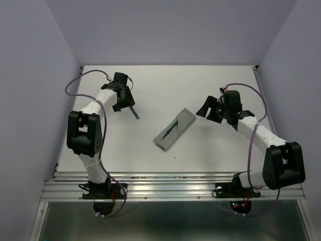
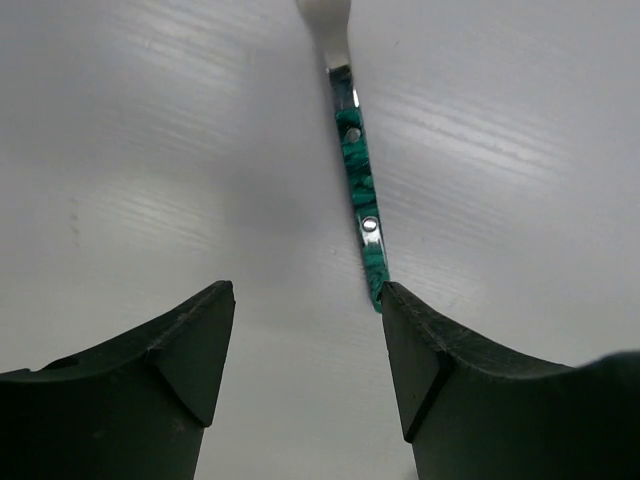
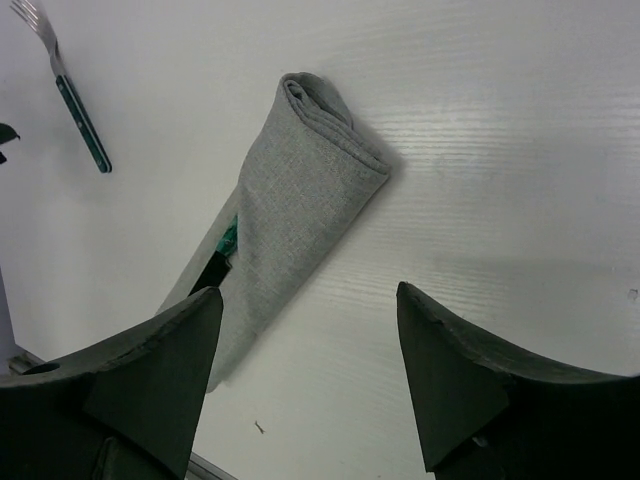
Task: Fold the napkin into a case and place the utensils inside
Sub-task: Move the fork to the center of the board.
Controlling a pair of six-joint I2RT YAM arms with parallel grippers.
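The napkin lies folded as a narrow grey case [image 1: 174,130] slanting across the table's middle, and it also shows in the right wrist view [image 3: 290,205]. One teal-handled utensil [image 3: 228,238] peeks from the case's open side; its tip is hidden. A second utensil, a fork [image 2: 362,190] with a teal handle, lies bare on the table [image 1: 134,113]. My left gripper [image 2: 308,300] is open just behind the fork's handle end, which only lines up with the right fingertip [image 2: 395,300] in view. My right gripper [image 3: 310,300] is open and empty, just right of the case.
The white table [image 1: 210,150] is walled by pale panels at the back and both sides. A metal rail [image 1: 170,188] runs along the near edge. A tiny dark speck [image 3: 259,427] lies on the table near the case.
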